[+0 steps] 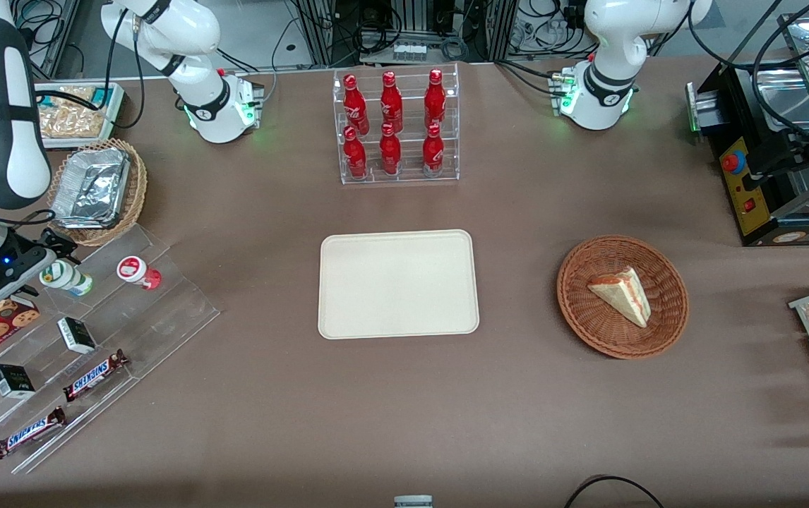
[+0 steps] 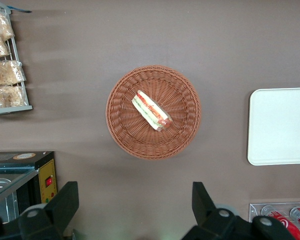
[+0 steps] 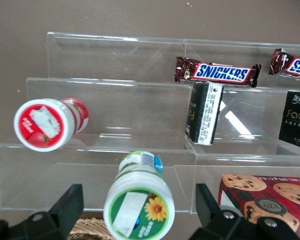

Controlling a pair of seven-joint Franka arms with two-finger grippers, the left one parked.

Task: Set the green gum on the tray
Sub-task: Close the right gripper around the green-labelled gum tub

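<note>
Hovering spread around green gum (image 3: 138,205) — pincer (image 3: 135,215); tray (image 1: 397,283) bare.

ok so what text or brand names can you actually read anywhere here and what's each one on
"SNICKERS": chocolate bar on the clear stepped rack; two such bars show in the front view.
"Face": black box on the rack.
Small print on the black-and-white box: too small to read.
Green gum lid, between the fingers of the open gripper: sunflower picture, no readable words.
Red-lidded bottle: strawberry picture, no readable words.
Red drink bottles: script unreadable.
Tray: no text.
</note>
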